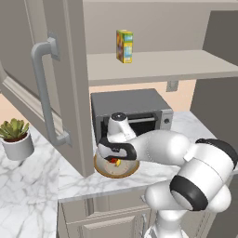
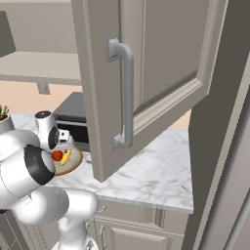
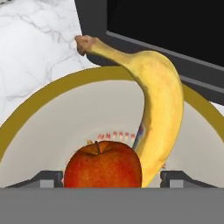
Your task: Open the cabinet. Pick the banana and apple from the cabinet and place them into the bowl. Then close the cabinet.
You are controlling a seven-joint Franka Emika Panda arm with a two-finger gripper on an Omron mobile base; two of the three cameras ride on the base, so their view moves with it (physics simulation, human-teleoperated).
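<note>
Resting in the bowl (image 3: 39,105): banana (image 3: 159,100), apple (image 3: 103,165); gripper (image 3: 111,177) open, perhaps just released; cabinet (image 2: 146,73) unclosed.

Red apple (image 3: 103,165), yellow banana (image 3: 157,105) in cream bowl (image 3: 39,131); cabinet (image 1: 69,83) doors open

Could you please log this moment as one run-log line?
cabinet: doors open | banana, apple: in bowl | gripper: open, apple between fingers | left: close cabinet
</note>
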